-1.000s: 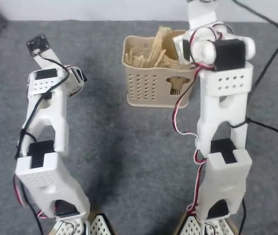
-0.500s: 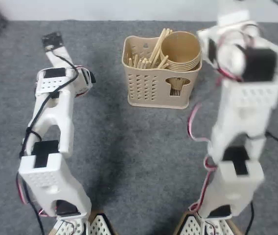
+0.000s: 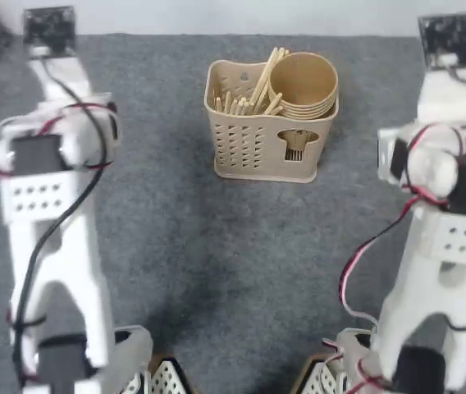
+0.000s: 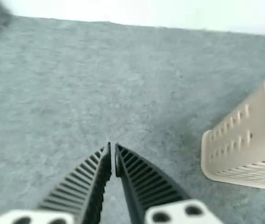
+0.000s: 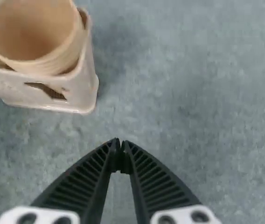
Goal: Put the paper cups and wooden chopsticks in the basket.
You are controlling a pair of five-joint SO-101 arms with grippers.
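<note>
Basket loaded: we are judging the placing step finished, with both arms standing off

We are seeing the cups (image 3: 303, 82) nested in one stack inside the basket (image 3: 258, 148), on the side nearer the right arm (image 3: 442, 213). The chopsticks (image 3: 253, 90) are leaning beside them on the side nearer the left arm (image 3: 48, 189). The basket is sitting upright on the grey desk (image 3: 217, 263) between the arms. The left jaws are pressed together and gripping nothing, hanging over bare desk well apart from the basket. The right jaws are likewise together and empty, near the basket's cup corner. As every cup and chopstick we are seeing is lying in the basket, we are judging that the next move calls only for parking both arms without knocking it
</note>
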